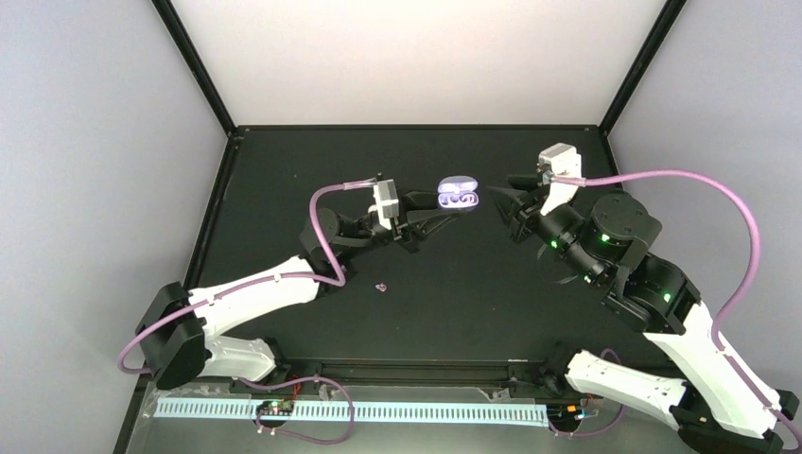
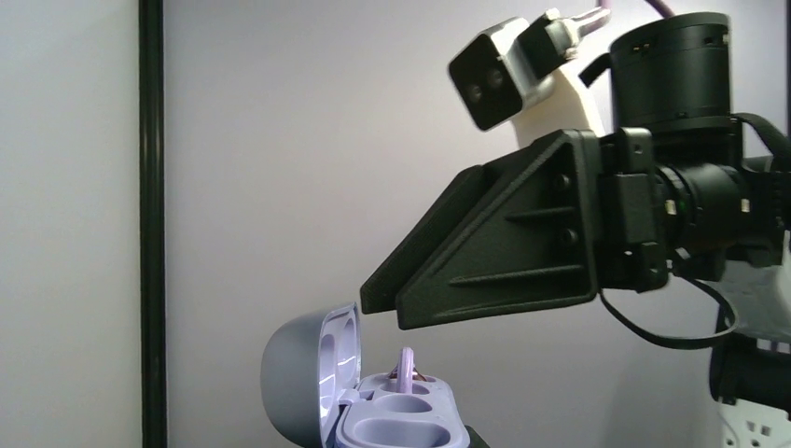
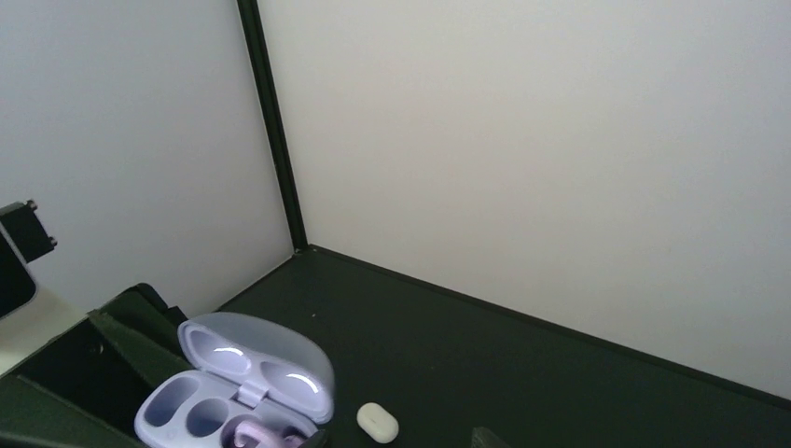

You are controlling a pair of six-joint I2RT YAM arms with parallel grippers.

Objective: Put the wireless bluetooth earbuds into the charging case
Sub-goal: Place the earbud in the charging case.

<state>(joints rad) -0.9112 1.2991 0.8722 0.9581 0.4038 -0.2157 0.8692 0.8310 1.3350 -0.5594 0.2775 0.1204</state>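
Over black bench, could flick the proud-sitting earbud from charging case clamped in left claw when pulling parted right claw away.

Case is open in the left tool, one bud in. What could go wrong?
1. The earbud in the charging case stands proud of its well; it may not be seated and could tip out.
2. The right tool is close beside the case that the left tool grips; a nudge could twist it.
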